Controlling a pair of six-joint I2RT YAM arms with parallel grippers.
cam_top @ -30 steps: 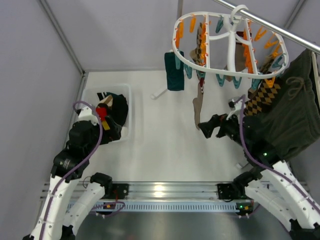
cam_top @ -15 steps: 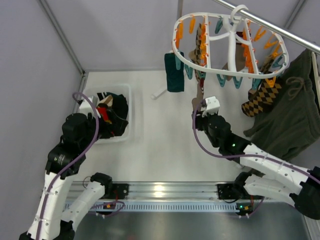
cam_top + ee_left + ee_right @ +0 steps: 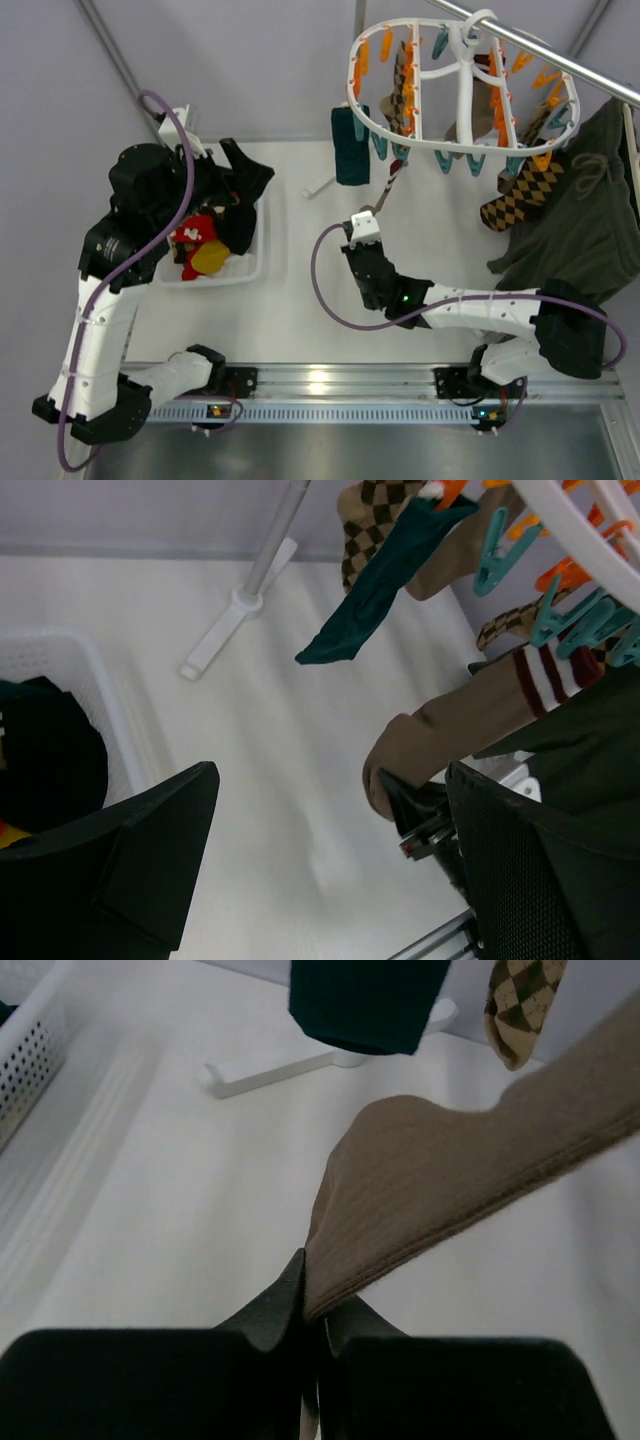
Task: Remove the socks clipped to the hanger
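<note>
The white oval hanger (image 3: 461, 100) hangs from the rail with orange and teal clips. A dark teal sock (image 3: 349, 145) (image 3: 370, 600) and argyle socks (image 3: 520, 195) dangle from it. A brown sock (image 3: 385, 190) (image 3: 450, 1180) (image 3: 470, 720) stretches taut and slanting down from its clip. My right gripper (image 3: 362, 218) (image 3: 312, 1295) is shut on that sock's toe end, low over the table. My left gripper (image 3: 248, 165) (image 3: 330, 810) is open and holds nothing, raised above the basket's far corner.
A white basket (image 3: 262, 260) (image 3: 110, 710) at the left holds dark, red and yellow items. A dark green drawstring garment (image 3: 590, 230) hangs at the right from the metal rail (image 3: 560, 58). The stand's white foot (image 3: 320, 185) (image 3: 300, 1065) lies on the table behind the socks.
My right arm swung left and low toward the table's middle, and its jaws closed on the brown sock, drawing it taut. My left arm lifted from above the basket toward the back wall.
</note>
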